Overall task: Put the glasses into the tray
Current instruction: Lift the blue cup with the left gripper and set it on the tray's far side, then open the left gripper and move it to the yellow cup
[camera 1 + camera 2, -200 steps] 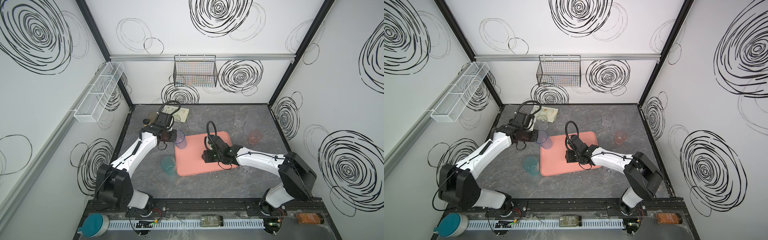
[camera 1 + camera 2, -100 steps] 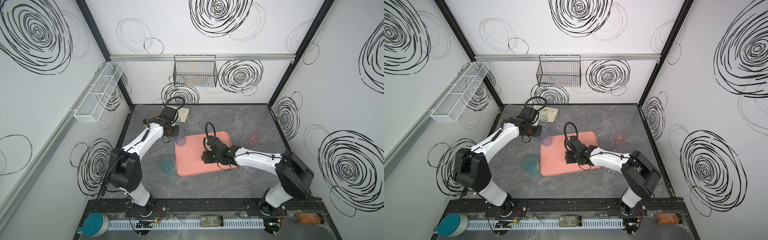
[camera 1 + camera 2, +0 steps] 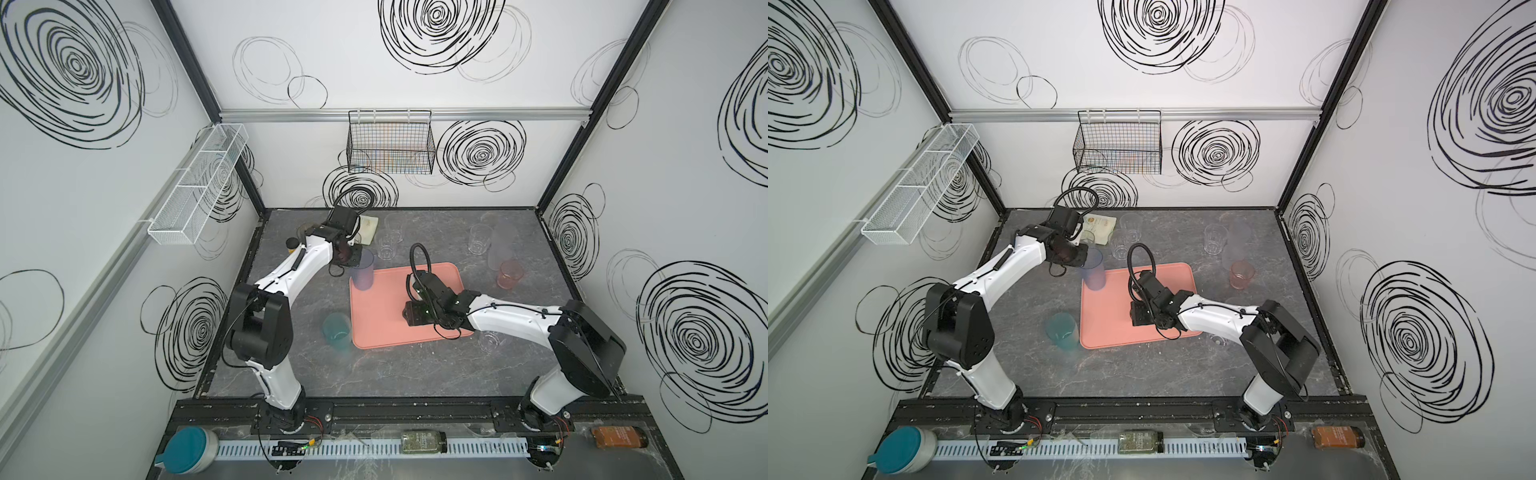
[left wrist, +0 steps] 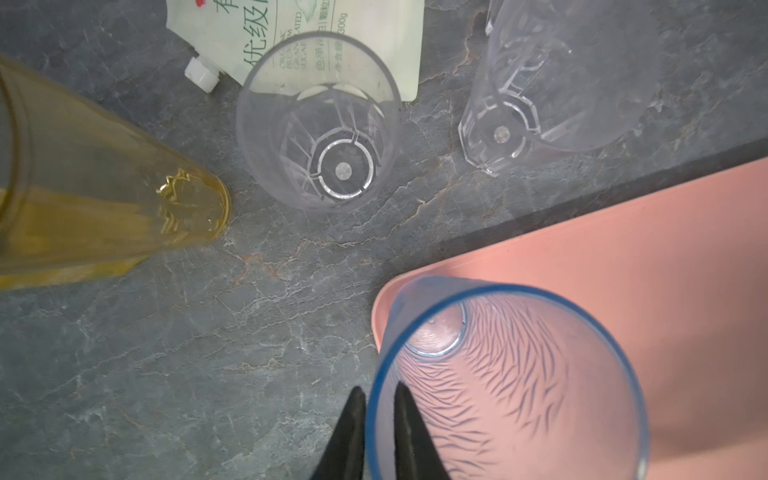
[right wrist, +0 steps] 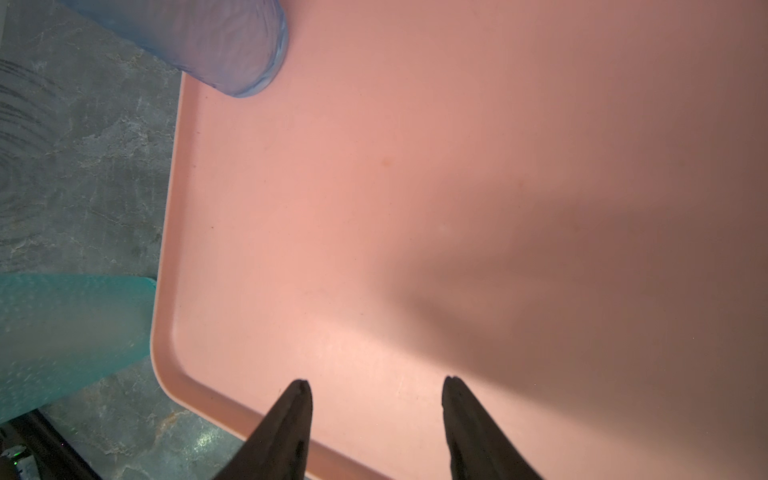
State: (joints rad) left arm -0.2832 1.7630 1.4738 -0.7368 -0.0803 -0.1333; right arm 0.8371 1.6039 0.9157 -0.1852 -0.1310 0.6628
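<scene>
- The blue glass (image 3: 362,272) is seen upright in the far left corner of the tray (image 3: 384,328), with its base set on the pink floor just inside the rim.
- The left gripper (image 4: 379,390) is placed across that glass's rim, one finger outside and one inside, narrowly parted. Whether the wall is pinched cannot be told.
- The right gripper (image 5: 376,384) is held over the tray's near part, its fingers spread well apart and nothing between them.
- A teal glass (image 3: 337,332) is seen on the table (image 3: 374,374), just beside the tray's left edge.
- A pink glass (image 3: 509,274), an amber glass (image 4: 104,216) and a clear glass (image 4: 320,137) are found on the table outside the tray.
- A white pouch (image 4: 291,37) is seen beside the clear glass.
</scene>
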